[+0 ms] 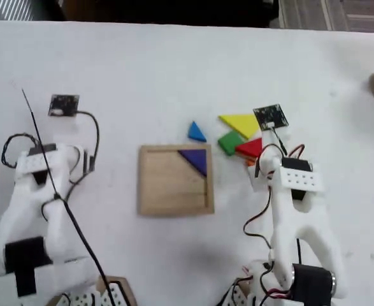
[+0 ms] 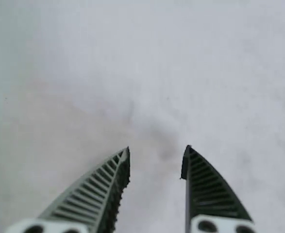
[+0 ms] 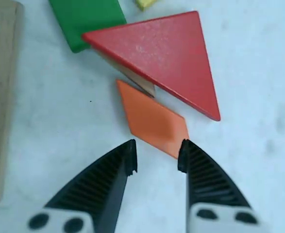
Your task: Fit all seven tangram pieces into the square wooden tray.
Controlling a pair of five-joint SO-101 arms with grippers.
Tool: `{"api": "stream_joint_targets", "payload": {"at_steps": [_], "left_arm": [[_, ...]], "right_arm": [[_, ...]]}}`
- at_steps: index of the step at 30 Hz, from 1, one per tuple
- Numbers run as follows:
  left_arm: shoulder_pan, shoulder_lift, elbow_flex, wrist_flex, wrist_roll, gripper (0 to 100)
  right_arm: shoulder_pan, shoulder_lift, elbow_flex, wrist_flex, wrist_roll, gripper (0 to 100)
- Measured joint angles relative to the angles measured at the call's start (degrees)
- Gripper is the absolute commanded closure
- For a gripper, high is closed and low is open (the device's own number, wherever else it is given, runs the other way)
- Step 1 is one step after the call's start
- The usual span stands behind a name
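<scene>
Tangram pieces mostly lie outside the square wooden tray (image 1: pixel 167 186), which sits mid-table on your white tabletop (image 1: pixel 174 70). One purple triangle (image 1: pixel 197 159) fills the tray's far right corner. A blue triangle (image 1: pixel 196 132) lies just beyond the tray. To its right cluster the yellow triangle (image 1: pixel 239 123), green piece (image 1: pixel 230 142), red triangle (image 3: pixel 166 53) and orange piece (image 3: pixel 154 119). Your right gripper (image 3: pixel 157 156) is spread and holds nothing, its tips at the orange piece's near corner. Your left gripper (image 2: pixel 157 160) is spread over bare tabletop. A left circuit board (image 1: pixel 64 105) and a right circuit board (image 1: pixel 271 116) are mounted on your arms. Dark room shows past the far edge.
</scene>
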Motion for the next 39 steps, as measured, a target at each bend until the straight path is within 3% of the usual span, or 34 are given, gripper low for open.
{"api": "stream_joint_targets", "payload": {"at_steps": [6, 21, 32, 39], "left_arm": [[1.1, -7.6, 6.6, -4.1, -0.9, 81], [1.2, -7.7, 6.6, -4.5, -0.9, 81], [1.2, -7.7, 6.6, -4.6, -0.9, 81], [1.2, -7.7, 6.6, -5.6, -0.9, 81]], "right_arm": [[0.3, 0.0, 0.0, 0.0, 6.6, 84.8], [2.0, 0.8, 1.7, 0.0, 40.4, 84.7], [2.5, 16.0, -8.0, -2.9, 43.6, 84.9], [1.4, 18.5, -12.9, 1.6, 43.6, 84.8]]}}
